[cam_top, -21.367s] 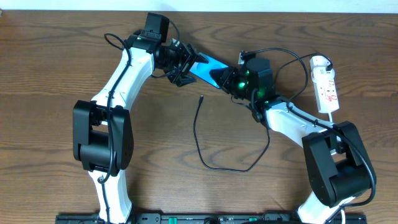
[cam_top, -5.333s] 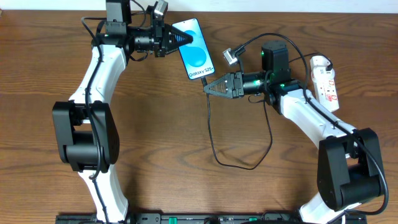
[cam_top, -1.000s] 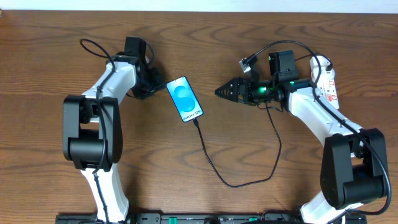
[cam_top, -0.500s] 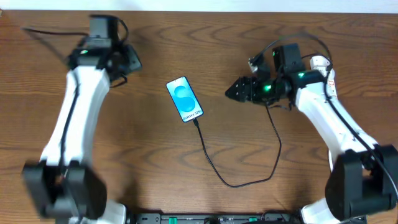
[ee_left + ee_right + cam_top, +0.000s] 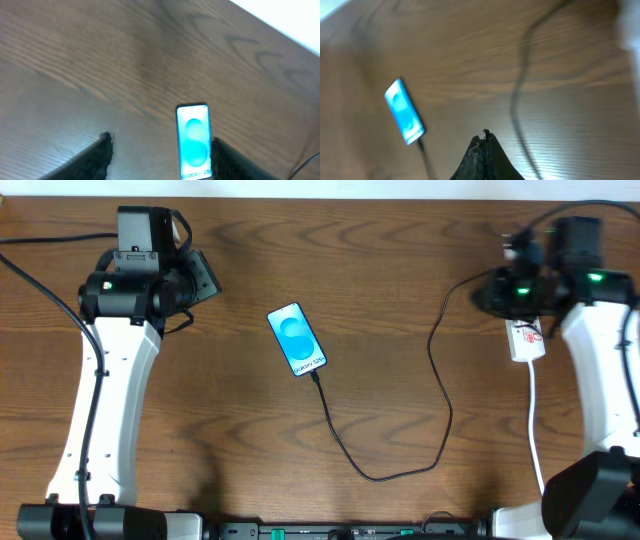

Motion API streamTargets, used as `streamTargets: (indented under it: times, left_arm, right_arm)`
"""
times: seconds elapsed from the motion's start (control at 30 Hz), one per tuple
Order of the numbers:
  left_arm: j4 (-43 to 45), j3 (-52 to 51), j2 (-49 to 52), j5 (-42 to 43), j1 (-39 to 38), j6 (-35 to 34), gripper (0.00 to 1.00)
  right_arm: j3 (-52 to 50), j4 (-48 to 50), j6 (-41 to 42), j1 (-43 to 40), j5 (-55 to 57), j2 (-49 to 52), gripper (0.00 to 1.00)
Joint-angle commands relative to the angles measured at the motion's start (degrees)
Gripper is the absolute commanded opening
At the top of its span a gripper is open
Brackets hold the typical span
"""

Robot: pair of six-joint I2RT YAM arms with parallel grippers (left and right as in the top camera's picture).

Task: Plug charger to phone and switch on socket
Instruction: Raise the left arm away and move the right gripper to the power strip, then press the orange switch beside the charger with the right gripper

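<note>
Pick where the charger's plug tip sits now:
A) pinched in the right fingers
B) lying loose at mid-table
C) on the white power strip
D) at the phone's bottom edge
D: in the overhead view the charger runs up to the bottom edge of the phone and ends there.

matt brown wood-grain table (image 5: 220, 430), glossy blue-lit phone (image 5: 298, 340), smooth white plastic socket (image 5: 528, 345), thin matt black charger cable (image 5: 449, 415)

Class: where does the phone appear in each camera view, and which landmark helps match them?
Overhead: the phone lies left of centre, screen up.
Left wrist: at the bottom edge, right of centre.
Right wrist: left side, blurred.
Landmark: the charger running from the phone's lower end, visible overhead and from the right wrist.
</note>
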Motion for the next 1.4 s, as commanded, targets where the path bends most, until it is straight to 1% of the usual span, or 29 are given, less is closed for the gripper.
streamTargets:
  times: [0.0,0.1,0.3,0.6,0.87,1.07,1.37]
  left_arm:
    - [-0.6,-0.2,0.2,-1.1,-0.1,0.8,0.72]
    - [-0.6,-0.2,0.2,-1.1,-0.1,0.8,0.95]
    - [-0.6,-0.2,0.2,-1.1,-0.1,0.8,0.96]
    - [-0.7,-0.2,0.2,-1.1,-0.1,0.8,0.96]
    - [-0.7,-0.2,0.2,-1.1,-0.1,0.8,0.97]
    - [-0.7,-0.2,0.2,-1.1,-0.1,0.8,0.98]
    - [-0.7,-0.2,0.2,-1.1,-0.1,0.8,0.98]
  right_arm:
    - [0.9,-0.2,-1.0,-6.0,1.0,-0.6,0.01]
    - [0.9,-0.2,-0.8,-10.4,1.8,0.0,0.01]
    - [0.6,0.3,0.7,-15.8,3.1,3.6,0.01]
    - [0.6,4.7,-0.9,-22.0,3.7,11.4,0.01]
    - [0.6,8.3,-1.9,-23.0,3.1,16.9,0.01]
    - [0.6,10.1,-2.1,-23.0,0.2,21.9,0.01]
    - [0.6,12.0,-2.1,-23.0,-1.0,23.3,0.01]
